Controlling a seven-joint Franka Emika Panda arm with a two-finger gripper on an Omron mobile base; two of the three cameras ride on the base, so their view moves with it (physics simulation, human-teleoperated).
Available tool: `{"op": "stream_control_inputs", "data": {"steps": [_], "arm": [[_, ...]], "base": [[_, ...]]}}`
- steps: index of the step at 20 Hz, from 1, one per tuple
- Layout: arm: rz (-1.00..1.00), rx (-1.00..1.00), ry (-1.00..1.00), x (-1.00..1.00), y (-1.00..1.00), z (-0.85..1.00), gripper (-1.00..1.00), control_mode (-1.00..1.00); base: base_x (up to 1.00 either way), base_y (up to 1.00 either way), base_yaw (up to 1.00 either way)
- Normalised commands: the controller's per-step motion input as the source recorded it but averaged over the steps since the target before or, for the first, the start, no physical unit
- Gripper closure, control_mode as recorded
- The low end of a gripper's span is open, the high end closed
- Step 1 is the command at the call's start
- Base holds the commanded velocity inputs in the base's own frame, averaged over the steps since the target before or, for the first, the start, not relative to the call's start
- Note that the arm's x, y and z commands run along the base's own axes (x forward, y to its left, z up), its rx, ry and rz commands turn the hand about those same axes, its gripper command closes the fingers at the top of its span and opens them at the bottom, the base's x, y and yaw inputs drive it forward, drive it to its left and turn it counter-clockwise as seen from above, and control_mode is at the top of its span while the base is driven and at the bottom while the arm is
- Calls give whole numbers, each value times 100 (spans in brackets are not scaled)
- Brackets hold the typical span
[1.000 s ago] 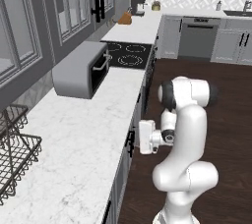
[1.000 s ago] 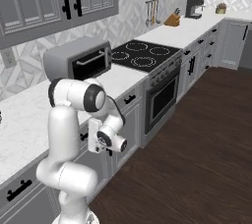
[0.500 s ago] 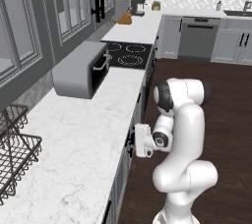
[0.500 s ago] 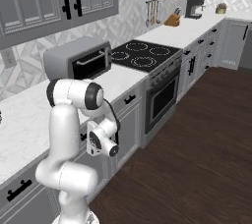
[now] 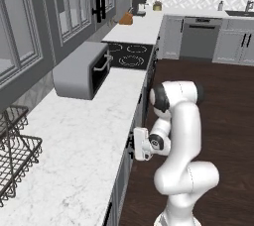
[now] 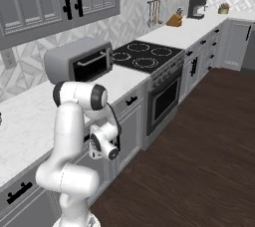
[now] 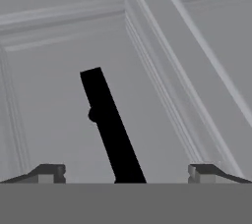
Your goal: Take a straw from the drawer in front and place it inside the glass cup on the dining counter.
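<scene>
The drawer point(image 7: 59, 95) is shut; its grey panelled front sits close in the hand view, with a black bar handle point(image 7: 110, 125) running slantwise down it. My gripper point(image 7: 126, 171) is open, its two fingertips point(image 7: 49, 172) standing wide on either side of the handle's lower end and touching nothing. From the base views the gripper point(image 5: 132, 144) point(image 6: 92, 144) points level at the cabinet face just under the marble worktop point(image 5: 84, 136). The straw is hidden. The glass cup and the dining counter are out of view.
A grey toaster oven point(image 5: 79, 74) point(image 6: 79, 61) stands on the worktop beyond the arm, then a black cooktop point(image 5: 130, 54) over an oven point(image 6: 164, 96). A wire rack point(image 5: 15, 150) sits at the near left. Dark wood floor point(image 5: 223, 116) lies open to the right.
The hand has sunk a little and drawn closer to the drawer front. The fingers stay open, and the base and the scene hold still.
</scene>
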Motion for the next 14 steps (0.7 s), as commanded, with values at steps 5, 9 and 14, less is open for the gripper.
{"op": "stream_control_inputs", "data": {"steps": [5, 9, 14], "arm": [[0, 0, 7, 32, -30, -35, -100, -100], [7, 0, -1, 16, 8, -8, -100, -100], [11, 0, -15, -4, 29, 2, -100, -100]], "base": [[0, 0, 0], [0, 0, 0], [0, 0, 0]]}}
